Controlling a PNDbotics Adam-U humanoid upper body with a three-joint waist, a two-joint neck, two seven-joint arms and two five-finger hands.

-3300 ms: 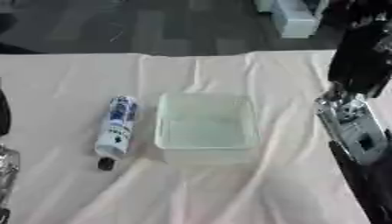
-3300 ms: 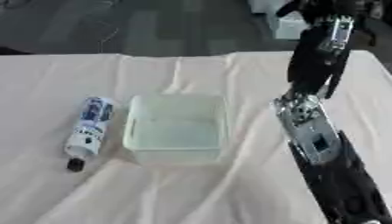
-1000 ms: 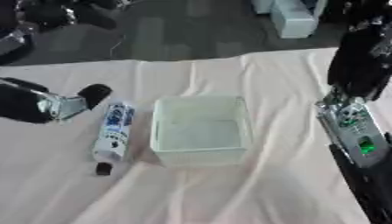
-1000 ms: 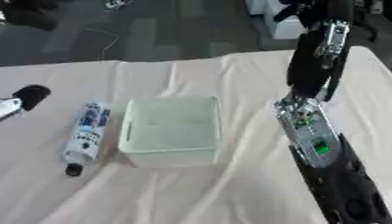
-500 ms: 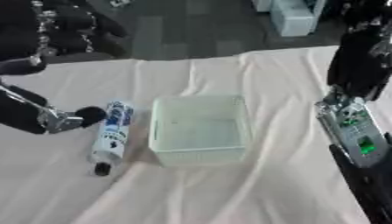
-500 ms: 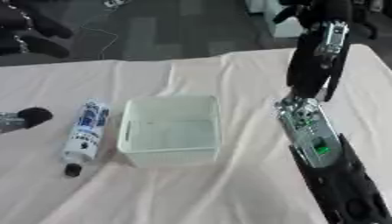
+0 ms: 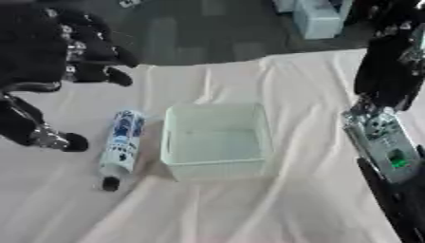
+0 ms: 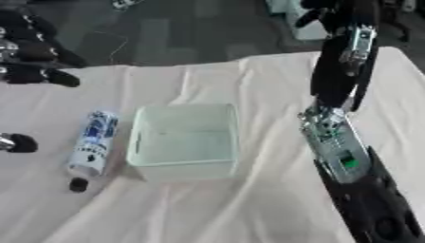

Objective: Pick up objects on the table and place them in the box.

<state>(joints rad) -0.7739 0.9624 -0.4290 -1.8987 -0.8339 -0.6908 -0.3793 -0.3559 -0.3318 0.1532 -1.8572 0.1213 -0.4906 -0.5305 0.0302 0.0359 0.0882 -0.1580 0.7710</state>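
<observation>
**Reaching for the tube**

Our left hand (image 7: 62, 52) hangs spread wide at ten o'clock of the box (image 7: 217, 141). The tube (image 7: 121, 144) lies at its nine o'clock – next we close around it. Right hand's fingers: we cannot tell.

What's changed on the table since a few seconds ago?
The left robot hand has come in from the left and now hovers open above and left of the tube, not touching it. Nothing has been grasped. The tube lies where it was beside the empty box; the right arm hasn't moved.
</observation>
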